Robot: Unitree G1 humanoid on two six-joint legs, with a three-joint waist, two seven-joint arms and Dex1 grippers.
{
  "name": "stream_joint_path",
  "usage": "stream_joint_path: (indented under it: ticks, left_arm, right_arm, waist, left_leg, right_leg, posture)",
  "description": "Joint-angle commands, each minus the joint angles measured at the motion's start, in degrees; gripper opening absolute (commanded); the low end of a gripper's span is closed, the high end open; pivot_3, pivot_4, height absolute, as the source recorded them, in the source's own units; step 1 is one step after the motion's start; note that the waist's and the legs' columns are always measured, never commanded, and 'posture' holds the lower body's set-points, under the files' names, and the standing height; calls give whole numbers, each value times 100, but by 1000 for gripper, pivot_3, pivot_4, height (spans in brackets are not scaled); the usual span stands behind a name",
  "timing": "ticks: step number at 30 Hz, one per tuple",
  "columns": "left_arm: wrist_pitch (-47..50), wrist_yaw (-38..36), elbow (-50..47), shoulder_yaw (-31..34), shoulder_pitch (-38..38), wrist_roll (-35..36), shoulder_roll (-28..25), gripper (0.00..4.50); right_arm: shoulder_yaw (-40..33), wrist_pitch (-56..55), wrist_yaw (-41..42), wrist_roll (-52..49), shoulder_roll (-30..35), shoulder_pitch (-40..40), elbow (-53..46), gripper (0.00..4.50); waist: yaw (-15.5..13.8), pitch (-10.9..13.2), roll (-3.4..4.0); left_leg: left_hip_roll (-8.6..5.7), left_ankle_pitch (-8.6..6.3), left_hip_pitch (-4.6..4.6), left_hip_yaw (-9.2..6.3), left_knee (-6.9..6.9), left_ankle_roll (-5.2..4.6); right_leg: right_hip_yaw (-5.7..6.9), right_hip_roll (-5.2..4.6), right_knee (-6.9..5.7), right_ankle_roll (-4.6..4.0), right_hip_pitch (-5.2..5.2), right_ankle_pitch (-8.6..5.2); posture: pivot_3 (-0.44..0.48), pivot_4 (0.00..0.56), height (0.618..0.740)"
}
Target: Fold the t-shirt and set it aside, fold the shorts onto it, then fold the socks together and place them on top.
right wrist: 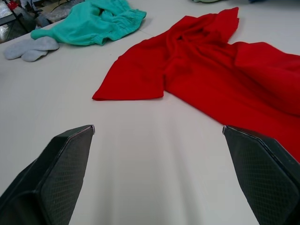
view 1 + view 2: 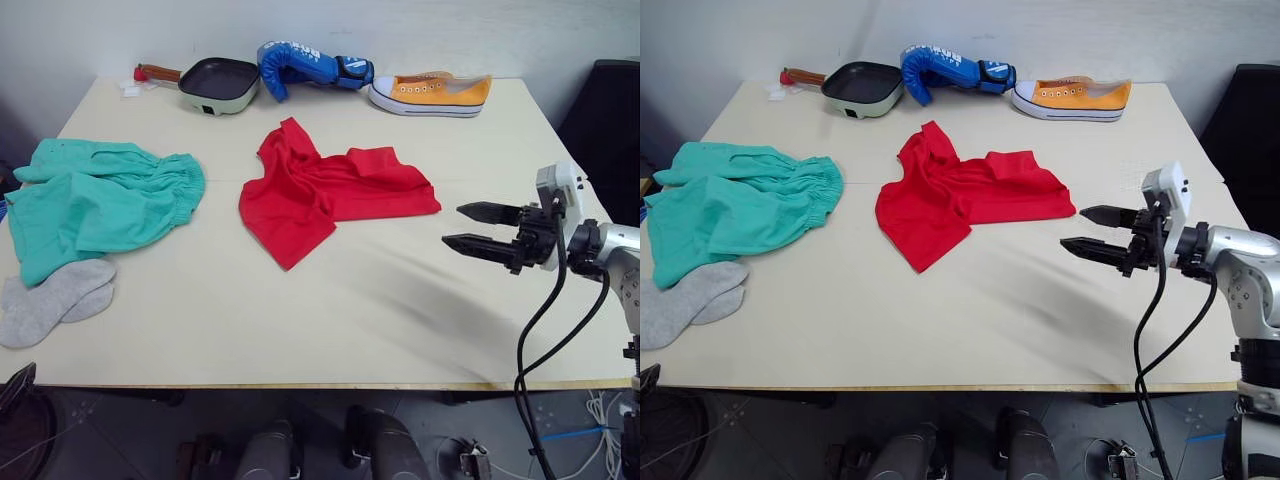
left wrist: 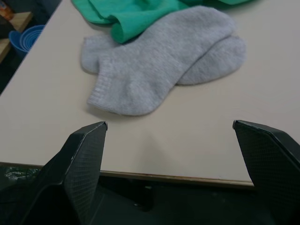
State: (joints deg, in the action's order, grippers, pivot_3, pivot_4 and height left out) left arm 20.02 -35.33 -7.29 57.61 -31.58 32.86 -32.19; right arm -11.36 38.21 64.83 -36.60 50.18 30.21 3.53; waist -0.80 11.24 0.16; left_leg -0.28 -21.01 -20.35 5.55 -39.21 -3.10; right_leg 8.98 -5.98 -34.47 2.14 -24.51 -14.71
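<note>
Nearest, at the worktop's (image 2: 330,330) front left corner: left gripper (image 3: 171,136), fingers spread wide and empty, aimed at the socks (image 3: 159,61), a light grey knit pair lying flat and overlapped just in from the edge. Small, light, floppy; likely easy to pinch at a cuff or toe.

At the front right, above bare worktop: right gripper (image 2: 475,228), two black fingers well apart, holding nothing, pointing toward the t-shirt (image 2: 325,190) but not touching it.

Left of centre, just beyond the socks and touching them: the shorts (image 2: 95,200), teal-green, rumpled, gathered elastic waistband facing the middle. Soft and limp; waistband probably the firmest place to take hold.

At the centre: bright red t-shirt, crumpled and partly doubled over itself, one sleeve-like flap spread toward the front. Thin, light cotton, bound to sag and drag when lifted; best taken at a free hem or shoulder edge, judged from the nearest loose corner beside the right gripper. Folding not yet begun.

Along the far edge, left to right: small frying pan (image 2: 218,84) with wooden handle, blue boxing glove (image 2: 305,66), orange canvas sneaker (image 2: 432,94).
</note>
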Motion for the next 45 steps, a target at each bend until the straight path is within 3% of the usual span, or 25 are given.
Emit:
stream_joint_path:
  ticks: [1,16,24,28,33,35,40,45]
  left_arm:
    - [-54,76,-296,151,7,98,-61,4500]
    - [163,193,-470,-316,385,-36,-334,4500]
    - [374,-332,-1026,-1450,954,-110,-1040,4500]
    - [708,-733,-1237,-2498,1861,-55,-1615,4500]
    - [533,-1276,-725,-4289,3606,-671,-1965,4500]
    - [368,-1469,-259,-5102,4551,-1077,-1781,4500]
    - [-496,-1640,1219,-6403,6124,-2164,-1106,4500]
    - [-1287,-1767,2618,-7004,7104,-2832,-463,4500]
  right_arm:
    - [-28,-161,76,59,25,131,53,4476]
    - [-242,-245,-166,119,-15,-218,-261,4476]
    - [-462,-146,-517,-56,15,-693,-1151,4476]
    - [-548,99,-763,-273,1,-934,-1834,4476]
    - [-573,484,-963,-687,45,-1398,-2932,4476]
    - [-517,557,-1145,-768,-6,-1564,-3384,4476]
    - [-315,637,-1676,-828,-217,-1838,-4036,4476]
    - [-231,671,-2133,-844,-387,-2172,-4532,4476]
  waist:
    - [-1,0,0]
    - [14,1,1]
    - [-58,1,2]
    - [-65,1,3]
    - [-53,4,8]
    - [-65,4,8]
    - [-71,0,1]
    - [-72,3,-4]
  left_leg:
    - [0,0,0,0,0,1]
    - [0,-2,0,3,0,6]
    - [-1,-9,1,4,0,38]
    - [-1,-5,0,3,0,45]
    - [-1,11,-1,6,0,21]
    - [-2,15,-1,8,0,22]
    - [-2,36,1,14,0,26]
    - [-2,44,-3,21,-3,20]
  right_leg:
    - [0,0,0,0,0,0]
    - [0,0,-3,1,0,1]
    - [1,0,-9,1,0,1]
    - [1,0,-15,1,-1,1]
    - [3,4,-28,5,1,3]
    - [4,10,-35,5,3,3]
    - [0,23,-44,12,5,7]
    - [0,32,-43,12,3,7]
  posture:
    - [0,150,740]
    - [0,150,740]
    - [0,150,740]
    - [0,150,740]
    - [0,150,740]
    - [0,150,740]
    - [0,150,740]
    - [0,150,740]
